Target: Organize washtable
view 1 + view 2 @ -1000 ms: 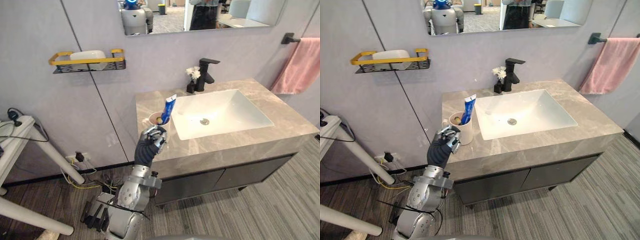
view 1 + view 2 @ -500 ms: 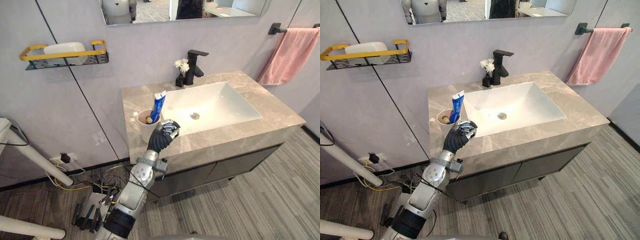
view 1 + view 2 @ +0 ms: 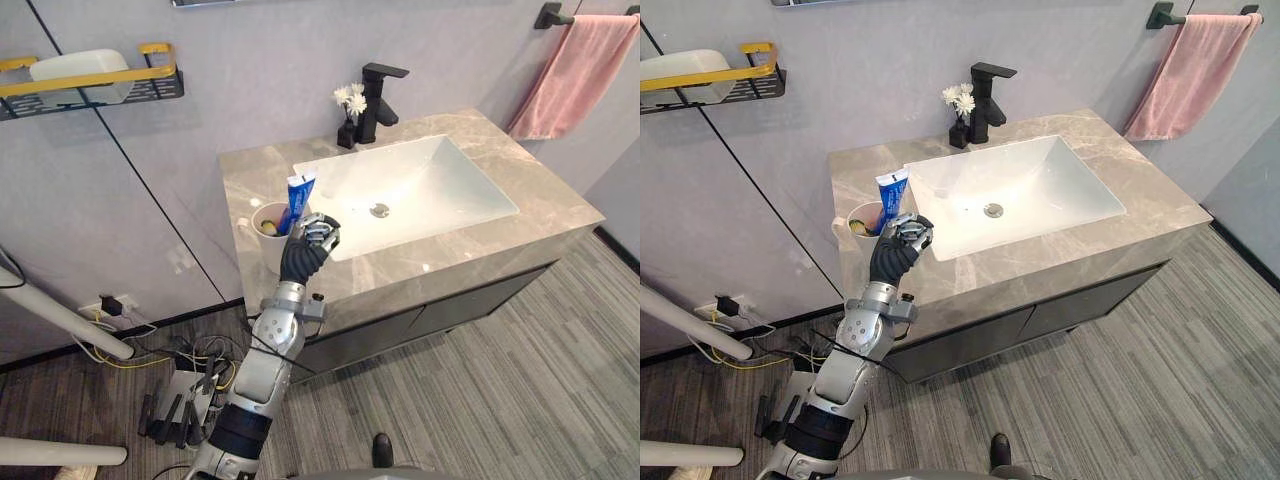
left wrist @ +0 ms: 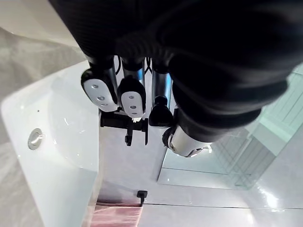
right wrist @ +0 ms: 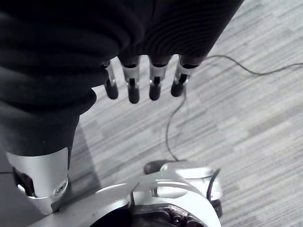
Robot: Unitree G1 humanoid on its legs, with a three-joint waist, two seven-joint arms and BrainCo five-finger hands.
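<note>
Your right hand (image 5: 131, 80) hangs low over the grey striped floor (image 5: 246, 94), well short of the basin (image 3: 440, 185), its fingers straight and loosely spread with nothing between them.

Your left hand (image 3: 308, 243) is raised at the washtable (image 3: 500, 240), by the near left corner of the basin; its fingers are curled into a fist and the wrist view shows nothing held inside them.

Just to the left of the basin, the white cup (image 3: 265, 245) stands upright on the stone top, right beside that fist; you cannot tell from these views whether the hand touches it. The blue toothpaste tube (image 3: 297, 197) stands in the cup, leaning toward the basin; something small and yellowish lies in the cup too, too small to make out.

The basin has its drain (image 3: 379, 210) near the middle. Behind its far edge rises the black faucet (image 3: 378, 90); the white flowers (image 3: 350, 98) sit in a small dark vase just left of the faucet.

Far to the right of the basin, a pink towel (image 3: 570, 75) hangs from a black bar on the wall. Far to the left of it, a yellow-railed shelf (image 3: 150, 75) on the wall carries a white soap dish (image 3: 75, 66).
</note>
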